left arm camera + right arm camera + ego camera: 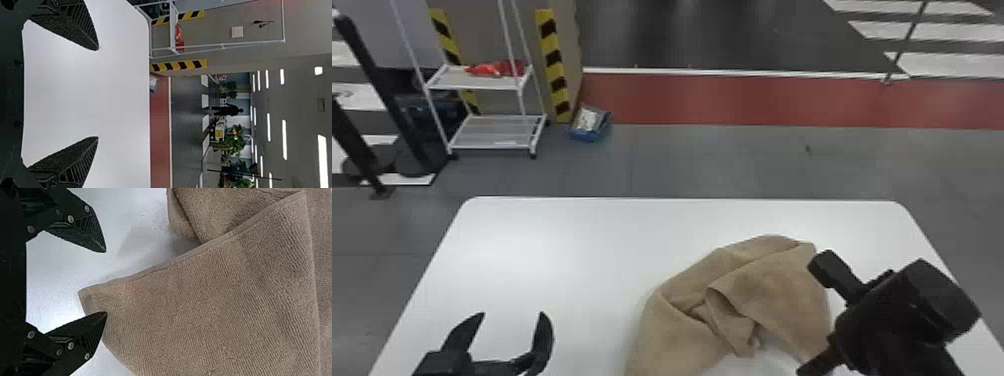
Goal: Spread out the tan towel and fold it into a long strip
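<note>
The towel [777, 290] lies rumpled on the right half of the surface [572, 240], its near part running to the bottom of the head view, with loose folds [732, 325] bunched in its middle. The job looks to be at the spreading stage, with no strip begun

The right gripper [106, 282] is over the towel's near right part, its fingers spread and nothing pinched. A corner [88, 297] shows between them, nearer one finger, and that finger's tip overlaps the cloth; whether it touches, I cannot tell. The left gripper [512, 313] is over the surface to the left of the towel, its fingers also wide apart and holding nothing

To do this well, centre the right gripper on the corner before closing, so that both fingers take it rather than one shoving it aside. Keep low enough to catch the hem [176, 261], but pinch only the layer wanted, as the cloth behind is doubled and could come along in a lump. Once gripped, lift a little and draw outward slowly, letting the bunched middle open. The left gripper would then do best on an opposite edge, since pulling from one side alone could drag the whole towel instead of flattening it
</note>
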Motion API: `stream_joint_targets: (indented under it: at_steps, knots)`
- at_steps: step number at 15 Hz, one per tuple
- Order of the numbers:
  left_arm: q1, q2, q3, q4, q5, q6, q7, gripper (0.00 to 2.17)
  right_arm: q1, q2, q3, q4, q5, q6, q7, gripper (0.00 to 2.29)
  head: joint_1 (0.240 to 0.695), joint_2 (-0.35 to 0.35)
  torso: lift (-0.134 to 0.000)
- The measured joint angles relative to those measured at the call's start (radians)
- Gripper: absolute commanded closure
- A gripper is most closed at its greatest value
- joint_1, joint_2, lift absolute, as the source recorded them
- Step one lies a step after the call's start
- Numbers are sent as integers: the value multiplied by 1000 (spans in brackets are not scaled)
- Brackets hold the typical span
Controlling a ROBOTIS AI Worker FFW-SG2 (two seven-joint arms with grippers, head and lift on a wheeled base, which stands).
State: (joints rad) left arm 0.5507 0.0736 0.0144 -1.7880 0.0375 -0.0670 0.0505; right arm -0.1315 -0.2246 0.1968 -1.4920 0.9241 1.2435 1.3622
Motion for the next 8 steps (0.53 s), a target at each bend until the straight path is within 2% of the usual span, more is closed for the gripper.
stream_joint_targets:
  at_steps: [2, 3, 4, 8]
  knots:
    - [0, 0, 1, 3, 1, -3, 0, 70, -10, 2, 25, 16, 29, 18, 0, 488, 695, -24, 0]
    - [0, 0, 1, 4, 1, -4, 0, 70, -15, 2, 30, 22, 36, 26, 0, 626, 695, -26, 0]
    - [0, 0, 1, 5, 1, -4, 0, 70, -18, 2, 32, 25, 39, 30, 0, 650, 695, -27, 0]
    - [-2, 0, 1, 8, 1, -4, 0, 70, -21, -1, 31, 34, 56, 38, 0, 653, 695, -38, 0]
